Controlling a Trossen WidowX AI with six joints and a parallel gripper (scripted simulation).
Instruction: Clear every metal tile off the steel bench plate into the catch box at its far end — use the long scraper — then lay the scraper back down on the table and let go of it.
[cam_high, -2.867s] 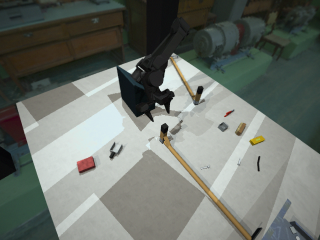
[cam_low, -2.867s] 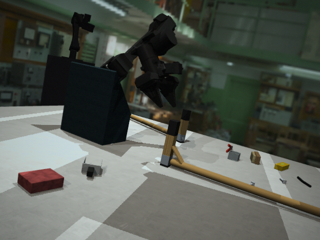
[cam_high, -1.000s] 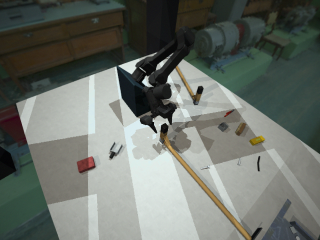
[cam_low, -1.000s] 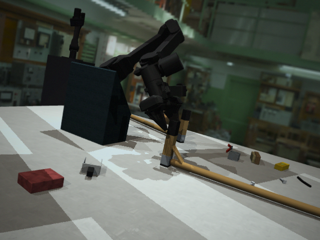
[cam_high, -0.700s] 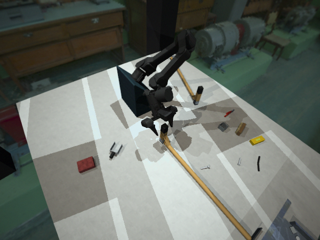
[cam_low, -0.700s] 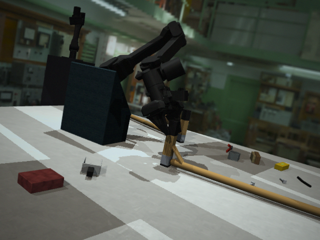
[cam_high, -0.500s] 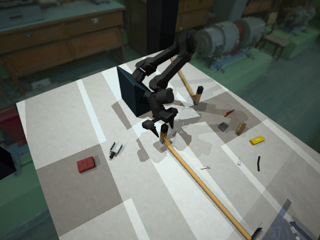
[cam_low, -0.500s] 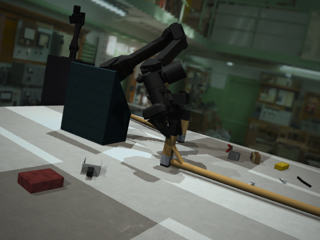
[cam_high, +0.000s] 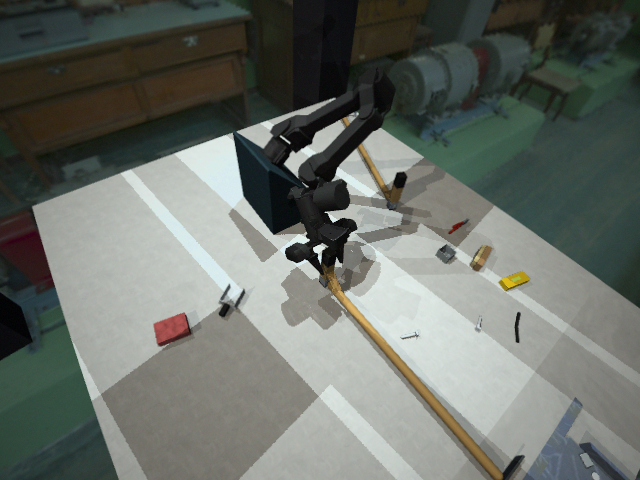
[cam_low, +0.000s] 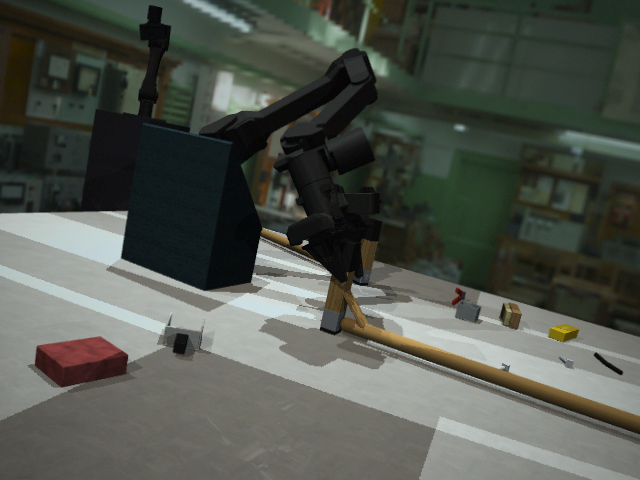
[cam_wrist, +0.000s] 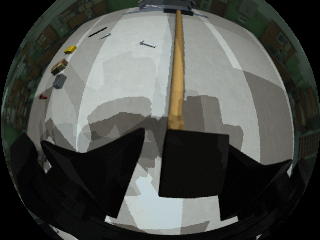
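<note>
The long scraper (cam_high: 413, 379) (cam_low: 465, 363) (cam_wrist: 176, 75) lies on the table, its dark blade (cam_high: 513, 466) by the bluish steel bench plate (cam_high: 555, 441). Its wooden upright handle (cam_low: 336, 297) (cam_wrist: 195, 165) has a black top and stands at the near end. My gripper (cam_high: 330, 266) (cam_low: 351, 273) (cam_wrist: 178, 136) is part open, fingers on either side of the handle's upper part. In the wrist view a gap shows between left finger and black top; the right finger overlaps its edge. Small pale tiles (cam_high: 585, 459) lie on the plate, which is cut off; the catch box cannot be made out.
A second wooden tool (cam_high: 397, 193) (cam_low: 368, 253) with an upright handle lies behind the gripper. A dark blue block (cam_high: 263, 186) (cam_low: 175, 206) stands beside the arm. A red block (cam_high: 172, 329) and bracket (cam_high: 231, 297) lie left; a yellow block (cam_high: 514, 280) and several small items lie right.
</note>
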